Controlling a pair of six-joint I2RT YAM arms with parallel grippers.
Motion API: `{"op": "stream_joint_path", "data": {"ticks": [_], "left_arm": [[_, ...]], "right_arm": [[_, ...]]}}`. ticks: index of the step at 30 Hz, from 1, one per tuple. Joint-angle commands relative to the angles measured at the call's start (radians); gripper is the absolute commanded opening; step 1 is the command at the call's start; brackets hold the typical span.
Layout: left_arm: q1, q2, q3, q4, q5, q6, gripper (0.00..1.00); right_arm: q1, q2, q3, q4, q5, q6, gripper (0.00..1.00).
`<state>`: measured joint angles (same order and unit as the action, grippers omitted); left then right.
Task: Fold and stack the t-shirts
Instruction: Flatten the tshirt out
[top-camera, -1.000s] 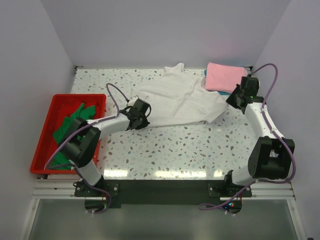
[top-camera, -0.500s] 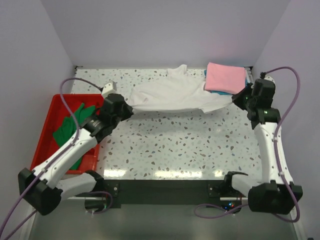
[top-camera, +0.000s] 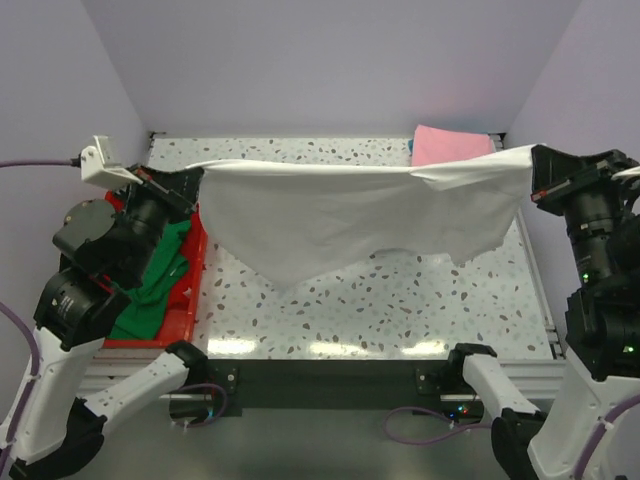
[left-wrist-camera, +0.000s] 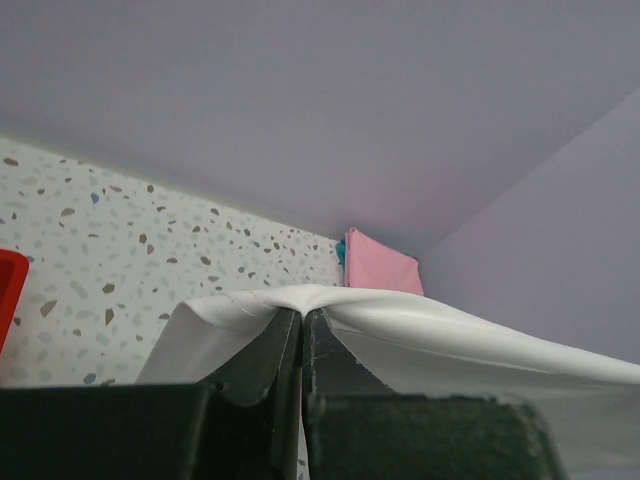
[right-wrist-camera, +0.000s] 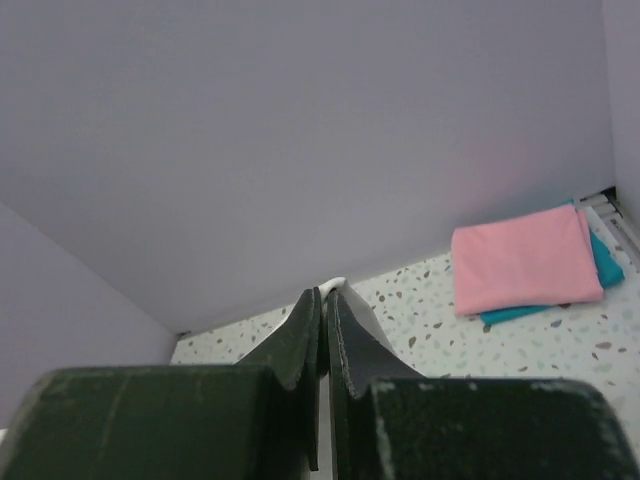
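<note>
Overhead, left tool (top-camera: 188, 183) and right tool (top-camera: 537, 176) have hoisted the white t-shirt (top-camera: 340, 215) taut.

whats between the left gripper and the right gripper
The white t-shirt, stretched from the left gripper to the right gripper and hanging above the speckled table. The top external view shows it.

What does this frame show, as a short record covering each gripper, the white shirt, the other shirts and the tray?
left gripper: shut on one upper corner of the white t-shirt
right gripper: shut on the opposite upper corner
white t-shirt: lifted, stretched between the arms, lower edge hanging over the table
pink t-shirt: folded, far right corner, on top of the teal t-shirt
green t-shirt: bunched in the red tray, left side
</note>
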<state>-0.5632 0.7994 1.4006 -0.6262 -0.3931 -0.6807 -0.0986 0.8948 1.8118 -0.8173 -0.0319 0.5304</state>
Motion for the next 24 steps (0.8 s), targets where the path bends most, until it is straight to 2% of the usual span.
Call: {"op": "stream_joint_path", "data": {"ticks": [1, 5, 7, 8, 9, 10, 13, 16, 20, 23, 24], "left_arm": [[0.008, 0.092, 0.072, -0.003, -0.047, 0.093, 0.0], [0.014, 0.21, 0.081, 0.14, -0.023, 0.133, 0.0], [0.078, 0.299, 0.086, 0.23, 0.06, 0.139, 0.0], [0.115, 0.326, 0.084, 0.267, 0.174, 0.13, 0.0], [0.19, 0.384, 0.08, 0.302, 0.228, 0.106, 0.0], [0.218, 0.415, 0.08, 0.375, 0.268, 0.099, 0.0], [0.292, 0.572, 0.173, 0.453, 0.359, 0.101, 0.0], [0.35, 0.753, 0.36, 0.473, 0.456, 0.099, 0.0], [0.399, 0.979, 0.74, 0.433, 0.56, 0.09, 0.0], [0.41, 1.014, 0.868, 0.41, 0.565, 0.099, 0.0], [0.42, 0.997, 0.862, 0.414, 0.565, 0.101, 0.0]], "right_arm": [[-0.004, 0.108, 0.058, -0.013, -0.064, -0.02, 0.0], [-0.004, 0.214, 0.035, 0.146, -0.118, -0.007, 0.0], [-0.003, 0.259, 0.003, 0.219, -0.14, -0.003, 0.0], [-0.004, 0.282, -0.002, 0.252, -0.163, 0.0, 0.0], [-0.004, 0.343, -0.002, 0.306, -0.172, 0.008, 0.0], [-0.004, 0.374, 0.009, 0.335, -0.187, 0.014, 0.0], [-0.004, 0.522, 0.084, 0.432, -0.23, 0.042, 0.0], [-0.004, 0.691, 0.254, 0.464, -0.26, 0.078, 0.0], [-0.003, 0.799, 0.464, 0.489, -0.26, 0.123, 0.0], [-0.003, 0.828, 0.593, 0.475, -0.224, 0.122, 0.0], [-0.004, 0.823, 0.604, 0.472, -0.215, 0.117, 0.0]]}}
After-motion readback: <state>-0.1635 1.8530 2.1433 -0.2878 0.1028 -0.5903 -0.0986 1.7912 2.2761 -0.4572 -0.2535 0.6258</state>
